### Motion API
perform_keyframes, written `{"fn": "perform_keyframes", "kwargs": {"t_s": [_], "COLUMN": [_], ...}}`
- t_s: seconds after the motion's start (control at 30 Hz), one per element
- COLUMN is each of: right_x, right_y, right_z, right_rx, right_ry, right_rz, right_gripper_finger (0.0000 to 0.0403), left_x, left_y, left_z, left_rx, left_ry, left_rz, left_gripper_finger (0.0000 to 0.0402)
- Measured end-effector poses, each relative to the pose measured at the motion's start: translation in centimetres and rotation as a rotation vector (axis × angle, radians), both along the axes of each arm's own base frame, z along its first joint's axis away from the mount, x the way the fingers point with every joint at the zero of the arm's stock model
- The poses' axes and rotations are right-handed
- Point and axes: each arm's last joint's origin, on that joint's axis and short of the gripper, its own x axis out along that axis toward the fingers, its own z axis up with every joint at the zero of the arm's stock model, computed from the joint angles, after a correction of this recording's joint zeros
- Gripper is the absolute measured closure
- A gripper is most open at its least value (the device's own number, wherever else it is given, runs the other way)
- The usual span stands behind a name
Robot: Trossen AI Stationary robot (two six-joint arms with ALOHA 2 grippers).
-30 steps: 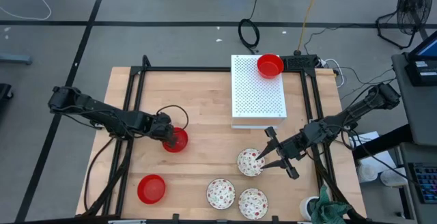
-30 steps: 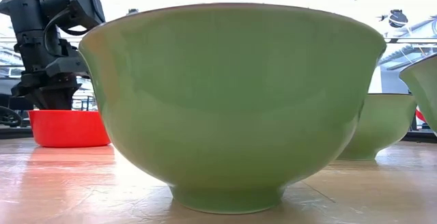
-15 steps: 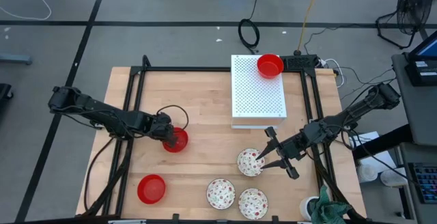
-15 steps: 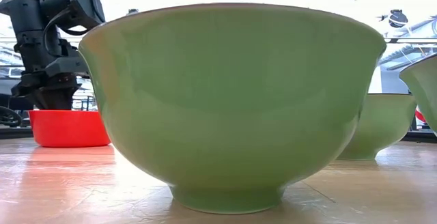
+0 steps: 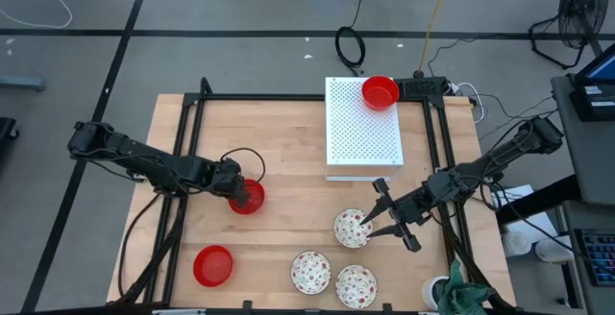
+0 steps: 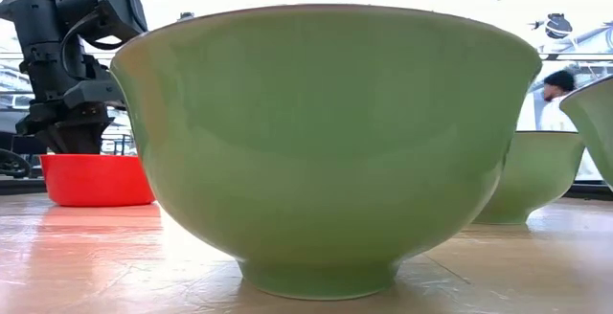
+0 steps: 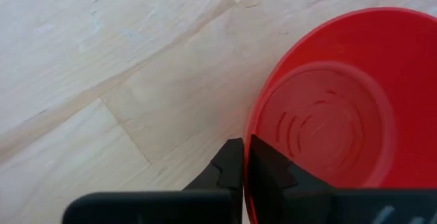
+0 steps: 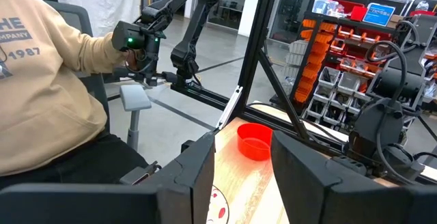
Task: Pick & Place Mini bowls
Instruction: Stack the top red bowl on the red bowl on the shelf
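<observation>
The red bowl [image 5: 247, 198] in the left hand's [image 5: 236, 191] grip sits upright on the wooden surface [image 5: 288, 209], well to the left of the white perforated board [image 5: 363, 133] and level with that board's near edge. In the left wrist view the two fingers [image 7: 235, 166] are pressed almost together over the bowl's rim [image 7: 249, 125], one inside and one outside the wall, so the left hand is pinched shut on it.

To do this step well, I judge the lift should go straight up, keeping the rim level so the thin wall does not slip out of the pinch, and then travel toward the board, where another red bowl [image 5: 380, 91] already rests at the far right corner.

Being round, the bowl has no long axis across the surface; its only axis is vertical, with the mouth facing up.

Nearer than the board, the right hand [image 5: 375, 221] has its fingers part open high above a speckled white bowl [image 5: 352, 229], not closed on it. Two more speckled bowls [image 5: 311, 271] [image 5: 356, 285] lie nearer still, and a third red bowl [image 5: 212, 265] sits far to the board's near left.
</observation>
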Motion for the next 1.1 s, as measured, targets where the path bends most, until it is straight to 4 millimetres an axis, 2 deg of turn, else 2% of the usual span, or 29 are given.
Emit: {"fn": "perform_keyframes", "kwargs": {"t_s": [0.17,0.43,0.7,0.93,1.1], "right_x": [0.00,0.01,0.00,0.01,0.00], "right_y": [0.00,0.00,0.01,0.00,0.00], "right_z": [-0.01,-0.01,-0.01,-0.01,0.00], "right_rx": [0.000,0.000,0.000,0.000,0.000], "right_ry": [0.000,0.001,0.000,0.000,0.000], "right_rz": [0.000,0.000,0.000,0.000,0.000], "right_gripper_finger": [0.0273,0.0273,0.0273,0.0273,0.0273], "left_x": [-0.04,0.01,-0.06,-0.02,-0.06], "left_y": [0.01,0.00,0.01,0.00,0.01], "left_z": [-0.03,0.00,-0.04,-0.01,-0.03], "left_rx": [0.001,-0.001,0.001,0.000,0.001], "left_ry": [0.005,-0.001,0.007,0.002,0.008], "left_rz": [-0.001,0.000,-0.002,0.000,-0.001], "left_gripper_finger": [0.0368,0.0394,0.0367,0.0395,0.0374]}}
